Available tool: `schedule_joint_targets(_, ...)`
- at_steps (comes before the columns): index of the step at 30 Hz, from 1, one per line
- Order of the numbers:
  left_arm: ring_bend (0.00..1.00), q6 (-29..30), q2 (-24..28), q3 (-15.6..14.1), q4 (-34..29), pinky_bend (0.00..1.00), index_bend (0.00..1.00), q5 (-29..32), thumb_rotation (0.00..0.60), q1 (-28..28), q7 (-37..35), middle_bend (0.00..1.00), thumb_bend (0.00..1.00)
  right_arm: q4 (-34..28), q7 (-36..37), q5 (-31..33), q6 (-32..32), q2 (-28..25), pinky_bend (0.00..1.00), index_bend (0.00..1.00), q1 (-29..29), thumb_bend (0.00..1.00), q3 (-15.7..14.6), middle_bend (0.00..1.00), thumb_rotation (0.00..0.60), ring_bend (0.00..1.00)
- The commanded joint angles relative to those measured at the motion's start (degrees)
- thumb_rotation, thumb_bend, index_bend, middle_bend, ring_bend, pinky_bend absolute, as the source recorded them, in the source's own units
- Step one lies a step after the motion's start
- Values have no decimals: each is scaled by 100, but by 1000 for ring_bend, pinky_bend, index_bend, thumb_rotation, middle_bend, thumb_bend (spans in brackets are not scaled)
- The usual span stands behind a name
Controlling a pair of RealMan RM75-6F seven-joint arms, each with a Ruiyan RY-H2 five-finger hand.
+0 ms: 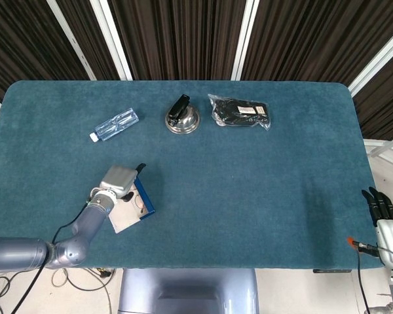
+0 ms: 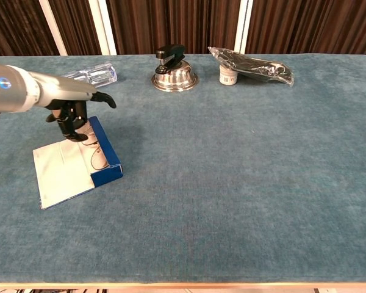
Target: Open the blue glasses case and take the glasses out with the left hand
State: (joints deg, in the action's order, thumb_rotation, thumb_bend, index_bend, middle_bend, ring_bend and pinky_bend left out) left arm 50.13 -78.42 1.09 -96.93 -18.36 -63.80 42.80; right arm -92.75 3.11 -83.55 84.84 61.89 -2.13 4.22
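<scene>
The blue glasses case (image 2: pixel 107 160) lies open near the table's front left, its pale inner flap (image 2: pixel 61 174) flat on the cloth. Thin wire glasses (image 2: pixel 96 155) lie inside, against the blue wall. My left hand (image 2: pixel 70 108) hovers over the far end of the case, fingers curled downward and apart, one stretched out to the right; nothing shows in its grasp. The head view has the same hand (image 1: pixel 120 178) just above the case (image 1: pixel 136 207). My right hand (image 1: pixel 382 207) hangs off the table's right front corner, fingers straight, holding nothing.
A clear plastic bottle (image 2: pixel 84 79) lies at the back left. A black stapler on a metal dome (image 2: pixel 173 72) stands at back centre, and a black item in a plastic bag (image 2: pixel 251 67) lies to its right. Teal cloth (image 2: pixel 244 183) covers the table.
</scene>
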Motion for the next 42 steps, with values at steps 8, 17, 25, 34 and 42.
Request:
schedule_joint_targets(8,676,0,-16,-221,19,724,115,752,600,-327,383,807,377,0,-1,-13,16,-2,214,0,5,131,-2,0,600,0)
schedule_joint_targets(17,681,27,72,-418,28,724,138,838,600,-296,386,812,377,-7,-18,-7,17,1,214,0,8,131,-2,0,600,0)
schedule_joint_targets(25,681,24,308,-579,-66,724,143,645,600,-114,201,812,377,-4,-22,-6,19,2,214,0,8,132,1,0,600,0)
schedule_joint_targets(34,681,-56,499,-749,-148,724,148,408,600,103,-15,812,377,-5,-44,-13,43,10,214,0,16,132,2,0,600,0)
schedule_joint_targets(42,681,-89,651,-825,-277,724,148,142,600,244,-194,812,377,-6,-44,-14,49,9,214,0,20,132,2,0,600,0)
